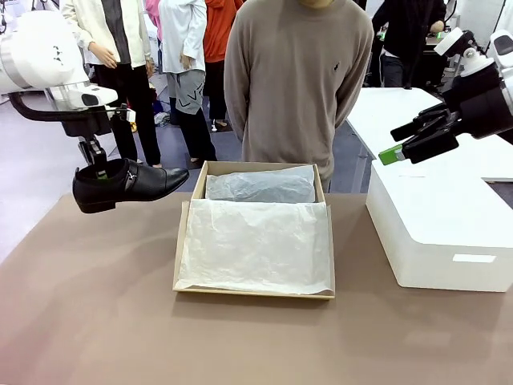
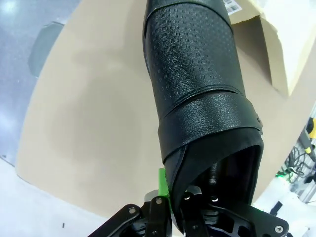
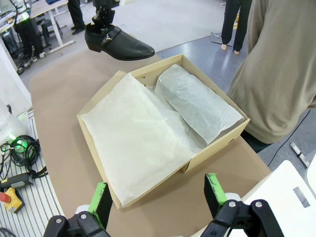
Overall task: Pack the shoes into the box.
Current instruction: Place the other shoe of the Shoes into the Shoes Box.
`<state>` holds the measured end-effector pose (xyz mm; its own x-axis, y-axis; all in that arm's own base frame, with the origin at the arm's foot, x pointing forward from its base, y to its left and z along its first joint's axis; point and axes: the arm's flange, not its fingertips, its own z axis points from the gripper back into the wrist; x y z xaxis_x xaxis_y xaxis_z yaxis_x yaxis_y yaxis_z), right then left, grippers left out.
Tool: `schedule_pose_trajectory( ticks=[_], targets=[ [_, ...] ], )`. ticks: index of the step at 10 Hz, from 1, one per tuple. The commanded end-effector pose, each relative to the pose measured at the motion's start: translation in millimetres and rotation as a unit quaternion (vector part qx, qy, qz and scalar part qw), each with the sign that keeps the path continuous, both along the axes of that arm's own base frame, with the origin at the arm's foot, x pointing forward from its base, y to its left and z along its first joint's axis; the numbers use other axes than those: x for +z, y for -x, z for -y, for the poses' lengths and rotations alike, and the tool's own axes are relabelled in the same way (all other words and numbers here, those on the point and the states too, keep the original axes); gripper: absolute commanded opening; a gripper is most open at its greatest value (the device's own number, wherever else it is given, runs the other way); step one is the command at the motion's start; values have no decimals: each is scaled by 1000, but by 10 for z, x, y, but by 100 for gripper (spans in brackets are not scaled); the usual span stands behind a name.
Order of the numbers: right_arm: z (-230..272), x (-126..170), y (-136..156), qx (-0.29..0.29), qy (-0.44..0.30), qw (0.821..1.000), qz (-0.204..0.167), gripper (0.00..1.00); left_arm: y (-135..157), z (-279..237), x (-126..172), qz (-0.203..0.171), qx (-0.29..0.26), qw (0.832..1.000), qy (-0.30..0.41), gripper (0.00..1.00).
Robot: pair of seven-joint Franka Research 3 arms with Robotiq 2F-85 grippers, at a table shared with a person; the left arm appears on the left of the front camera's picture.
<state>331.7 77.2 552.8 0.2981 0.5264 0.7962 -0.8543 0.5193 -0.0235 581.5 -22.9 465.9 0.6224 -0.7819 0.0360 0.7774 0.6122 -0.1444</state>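
A glossy black shoe (image 1: 124,184) hangs above the table's left side, toe toward the box. My left gripper (image 1: 98,168) is shut on its heel rim. In the left wrist view the shoe (image 2: 197,89) stretches away from my left gripper (image 2: 170,202), one green pad (image 2: 161,185) pressed on the outside of the collar. The tan box (image 1: 186,233) sits mid-table, lined with white tissue paper (image 1: 255,245), with a tissue-wrapped bundle (image 1: 260,188) along its far side. My right gripper (image 1: 417,138) hovers open, high at the right. From the right wrist, its fingers (image 3: 101,197) frame the box (image 3: 222,139).
A big white block (image 1: 437,228) stands on the table's right part. A person in a grey-brown sweater (image 1: 296,80) stands just behind the box at the far edge. Brown table surface (image 1: 88,305) lies bare in front and at the left.
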Motion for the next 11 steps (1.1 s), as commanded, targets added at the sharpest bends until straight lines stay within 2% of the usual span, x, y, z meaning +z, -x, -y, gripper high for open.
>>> schedule_pose_trajectory(
  ticks=[1, 3, 5, 7, 9, 11],
  targets=[
    [2, 1, -19, 7, -7, 1000, 5, 100, 34, 52, 103, 4, 64, 998, 13, 0],
    [2, 1, -19, 7, -7, 1000, 5, 100, 134, 232, 367, 22, 171, 985, 6, 0],
    [2, 1, -19, 7, -7, 1000, 5, 100, 186, 421, 524, 5, 262, 965, 5, 0],
    [2, 1, -19, 7, -7, 1000, 5, 100, 226, 718, 667, 11, 368, 929, -38, 0],
    [2, 1, -19, 7, -7, 1000, 5, 100, 272, 977, 787, 0, 386, 922, -26, 0],
    [2, 1, -19, 7, -7, 1000, 5, 100, 331, 1132, 786, 16, 414, 909, -44, 0]
  ],
)
